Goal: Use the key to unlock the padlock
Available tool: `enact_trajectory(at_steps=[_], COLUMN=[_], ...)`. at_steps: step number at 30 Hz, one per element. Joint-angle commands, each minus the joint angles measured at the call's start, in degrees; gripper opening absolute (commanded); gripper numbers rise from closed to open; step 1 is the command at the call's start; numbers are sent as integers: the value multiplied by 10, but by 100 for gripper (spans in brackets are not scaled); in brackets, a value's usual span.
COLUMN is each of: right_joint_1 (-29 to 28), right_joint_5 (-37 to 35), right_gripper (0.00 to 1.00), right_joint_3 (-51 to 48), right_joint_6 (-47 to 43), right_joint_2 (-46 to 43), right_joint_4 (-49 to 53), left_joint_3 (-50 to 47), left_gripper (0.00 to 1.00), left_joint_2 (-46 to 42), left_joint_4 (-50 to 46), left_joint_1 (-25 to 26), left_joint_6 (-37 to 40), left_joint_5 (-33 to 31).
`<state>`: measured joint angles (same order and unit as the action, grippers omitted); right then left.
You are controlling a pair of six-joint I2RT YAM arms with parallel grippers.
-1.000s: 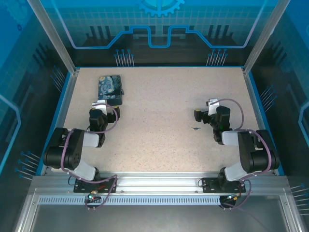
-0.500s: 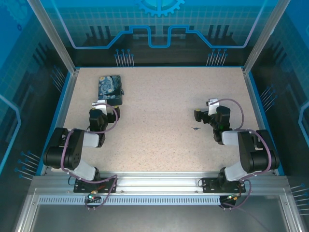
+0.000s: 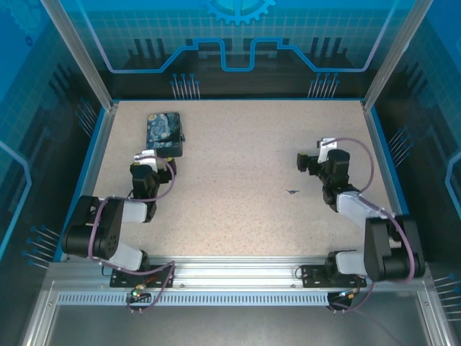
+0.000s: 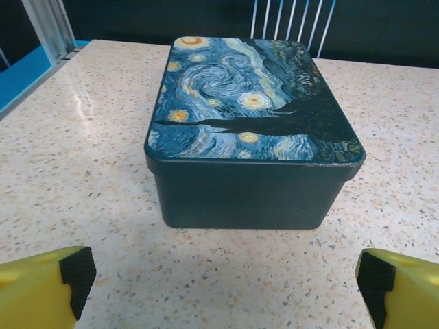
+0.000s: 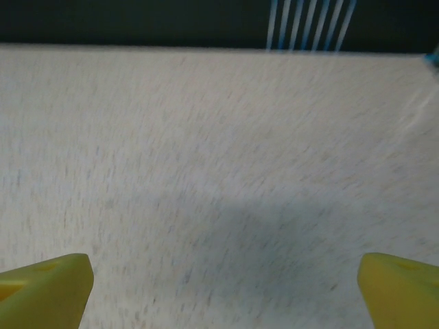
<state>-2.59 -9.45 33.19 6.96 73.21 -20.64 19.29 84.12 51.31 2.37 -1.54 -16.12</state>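
Noting right arm has swung outward: your right gripper hangs past key, jaws wide, empty. Left gripper wide, just short of tin box, far-left of table. Key pickup pending.

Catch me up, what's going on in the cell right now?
Nothing is held yet; both grippers are open. The left gripper faces the tin box from just short of it, not touching. The right gripper hangs over bare table, and the key lies untouched on the table near that arm.
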Motion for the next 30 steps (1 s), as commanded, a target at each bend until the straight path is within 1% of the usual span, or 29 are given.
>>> enact_trajectory(at_steps=[1, 2, 3, 4, 7, 9, 11, 13, 16, 18, 20, 22, 25, 30], right_joint_1=[25, 34, 48, 61, 72, 68, 56, 36, -1, -21, -38, -62, -93, -118], right_joint_5=[-80, -89, -75, -44, 31, 67, 83, 85, 83, 124, 177, 187, 191, 189], right_gripper=[100, 100, 100, 100, 100, 100, 100, 100, 100, 100, 98, 98, 98, 98], right_joint_3=[78, 96, 111, 121, 126, 124, 126, 140, 169, 169, 165, 155, 147, 132], right_joint_6=[149, 200, 236, 251, 262, 264, 268, 268, 256, 243, 240, 243, 240, 246], right_joint_2=[-38, -40, -40, -36, -35, -38, -42, -39, -19, -7, 0, -3, -12, -32], right_joint_4=[205, 248, 283, 296, 295, 291, 299, 329, 388, 392, 377, 376, 381, 392], left_joint_3=[31, 57, 91, 129, 248, 327, 397, 461, 553, 609, 667, 725, 782, 861], left_gripper=[99, 99, 99, 99, 99, 99, 99, 99, 99, 99, 99, 99, 99, 99], left_joint_2=[-63, -76, -90, -96, -76, -40, 3, 53, 128, 177, 224, 271, 323, 392], left_joint_4=[-86, -141, -215, -283, -457, -550, -616, -663, -721, -752, -783, -814, -837, -856], left_joint_1=[9, 9, 7, 0, -10, -17, -26, -37, -50, -58, -65, -74, -88, -100], left_joint_6=[-6, -13, -34, -58, -102, -122, -139, -156, -179, -189, -197, -204, -213, -217], left_joint_5=[-51, -62, -75, -68, -29, -11, 11, 45, 77, 93, 101, 107, 107, 112])
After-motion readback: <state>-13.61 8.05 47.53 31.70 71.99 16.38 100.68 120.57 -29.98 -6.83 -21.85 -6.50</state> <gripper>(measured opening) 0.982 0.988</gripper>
